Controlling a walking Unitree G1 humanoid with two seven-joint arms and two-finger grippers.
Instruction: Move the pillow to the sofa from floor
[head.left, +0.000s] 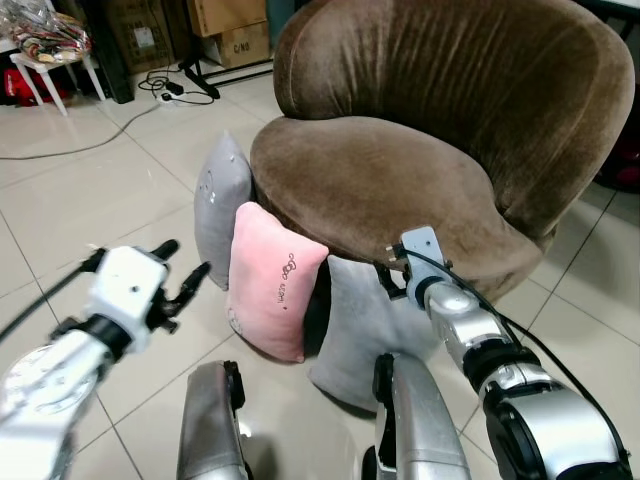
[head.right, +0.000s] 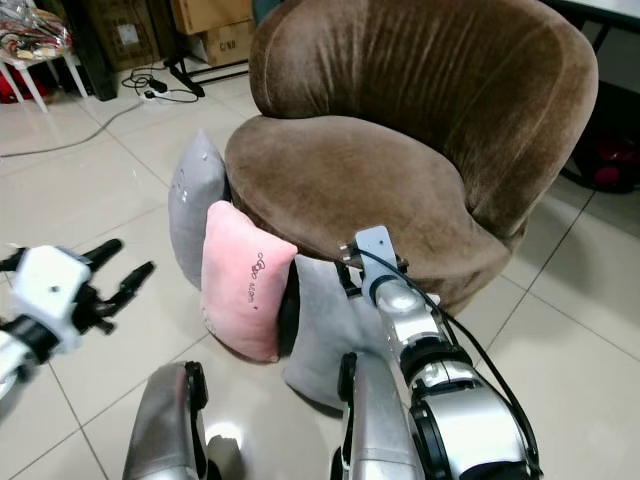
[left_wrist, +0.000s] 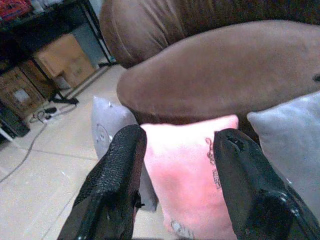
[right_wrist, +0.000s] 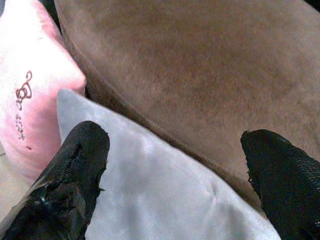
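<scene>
Three pillows stand on the tiled floor, leaning on the base of the brown sofa. They are a grey pillow at the left, a pink pillow with dark lettering in the middle, and another grey pillow at the right. My left gripper is open, just left of the pink pillow and pointing at it. In the left wrist view the pink pillow lies between the two fingers. My right gripper is open over the top edge of the right grey pillow, close to the sofa seat.
My two knees stand close in front of the pillows. Cardboard boxes, a cable with a power strip and a white stool with bags sit at the far left. Open tiled floor lies left of the pillows.
</scene>
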